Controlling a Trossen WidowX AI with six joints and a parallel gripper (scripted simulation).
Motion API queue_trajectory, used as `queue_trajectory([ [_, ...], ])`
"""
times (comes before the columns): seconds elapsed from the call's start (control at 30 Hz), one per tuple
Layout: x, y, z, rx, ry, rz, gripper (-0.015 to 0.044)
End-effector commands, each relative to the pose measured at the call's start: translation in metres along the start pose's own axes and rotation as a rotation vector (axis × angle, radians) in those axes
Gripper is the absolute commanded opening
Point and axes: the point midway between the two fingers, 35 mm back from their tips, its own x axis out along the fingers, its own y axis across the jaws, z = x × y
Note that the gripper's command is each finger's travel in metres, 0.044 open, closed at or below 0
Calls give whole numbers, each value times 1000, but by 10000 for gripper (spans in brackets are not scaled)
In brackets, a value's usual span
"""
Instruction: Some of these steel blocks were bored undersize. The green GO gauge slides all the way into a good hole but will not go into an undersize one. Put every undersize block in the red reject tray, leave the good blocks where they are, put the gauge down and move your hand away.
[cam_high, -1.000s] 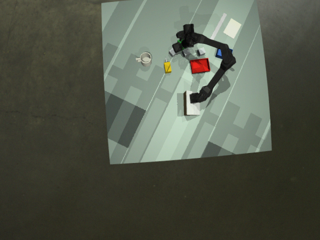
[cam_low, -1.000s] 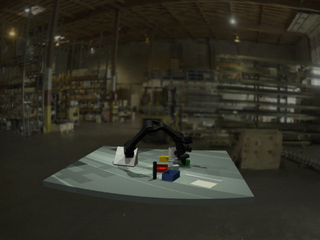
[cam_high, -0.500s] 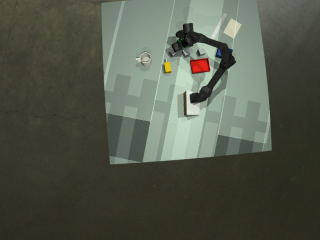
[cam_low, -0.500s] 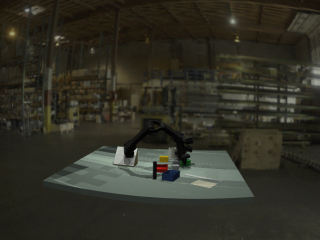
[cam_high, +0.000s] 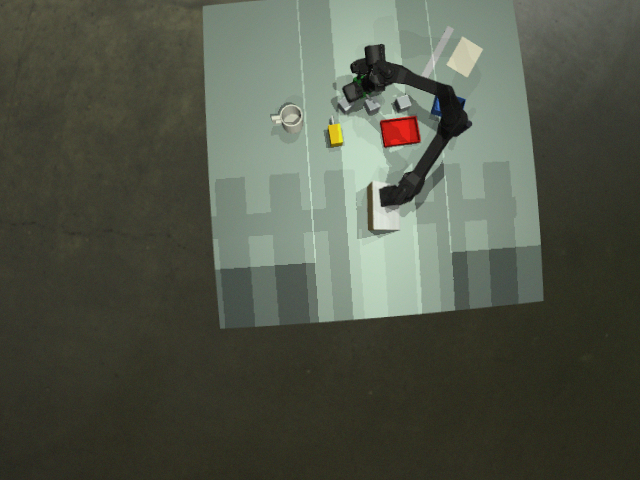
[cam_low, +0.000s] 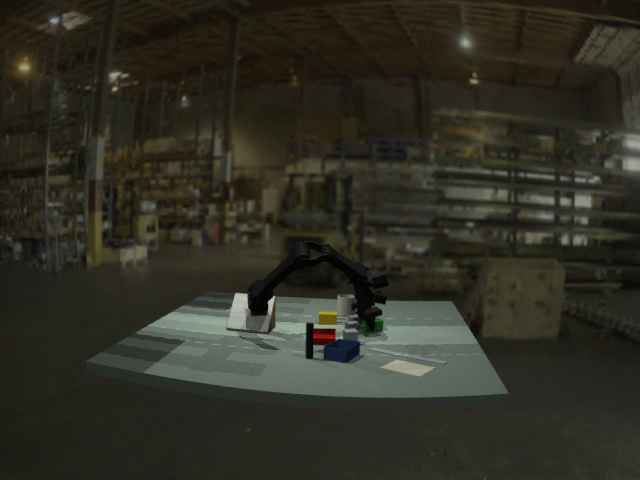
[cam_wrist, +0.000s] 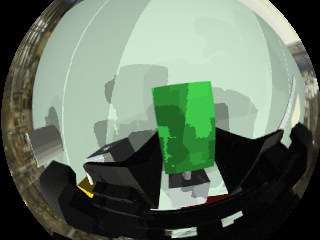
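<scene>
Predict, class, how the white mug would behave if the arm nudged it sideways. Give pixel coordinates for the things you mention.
The mug (cam_high: 292, 124) (cam_low: 344, 304) (cam_wrist: 46, 145) would probably slide or tip rather than roll, since it stands upright. Its walls look rigid, so it likely wouldn't squash. The handle sticking out to one side might make it swivel.

Small grey steel blocks (cam_high: 403, 102) (cam_low: 350, 334) (cam_wrist: 188, 192) stand between the green gauge and the shallow red tray (cam_high: 400, 131) (cam_low: 324, 336). Open tabletop separates the pale cylindrical mug (cam_high: 292, 118) (cam_low: 345, 304) from the yellow block (cam_high: 335, 134) (cam_low: 327, 317).
</scene>
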Motion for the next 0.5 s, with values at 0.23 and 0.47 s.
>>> queue_trajectory([
  [0.23,-1,0,7,0,-8,0,0],
  [0.47,0,0,12,0,-8,0,0],
])
